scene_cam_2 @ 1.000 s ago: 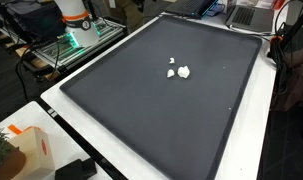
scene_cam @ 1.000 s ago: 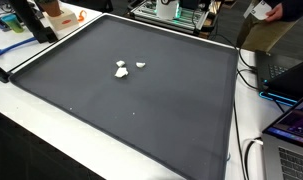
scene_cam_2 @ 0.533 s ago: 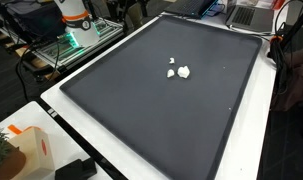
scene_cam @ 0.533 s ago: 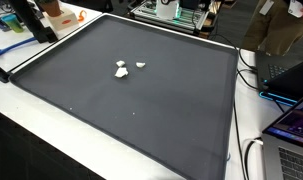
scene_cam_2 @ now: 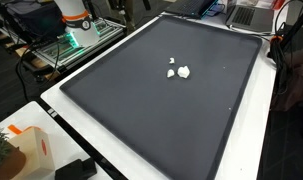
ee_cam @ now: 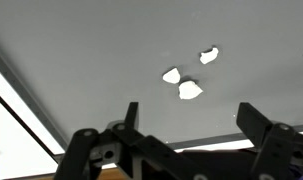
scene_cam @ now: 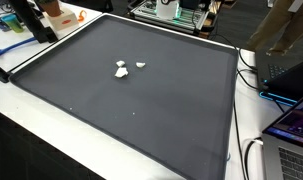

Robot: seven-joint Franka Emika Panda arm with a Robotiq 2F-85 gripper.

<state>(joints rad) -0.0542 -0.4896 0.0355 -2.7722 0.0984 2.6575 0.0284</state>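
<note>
Three small white scraps lie close together near the middle of a large dark mat (scene_cam: 141, 110). Both exterior views show them (scene_cam: 121, 70) (scene_cam_2: 178, 71), and the wrist view shows them too (ee_cam: 189, 90). My gripper (ee_cam: 191, 118) appears in the wrist view and at the top edge of the second exterior view, high above the mat, with the scraps beyond its fingertips. Its two black fingers (ee_cam: 131, 112) stand wide apart with nothing between them. It touches nothing. The arm itself is out of frame in both exterior views, apart from the white base with an orange ring (scene_cam_2: 73, 15).
The mat lies on a white table (scene_cam_2: 61, 105). An orange and white box (scene_cam_2: 31, 150) and a black block (scene_cam_2: 76, 170) sit at one corner. Laptops and cables (scene_cam: 291, 125) crowd another side. A person (scene_cam: 286, 25) stands at the far edge.
The person at the far edge has shifted a little. The white scraps and the mat have not moved.
</note>
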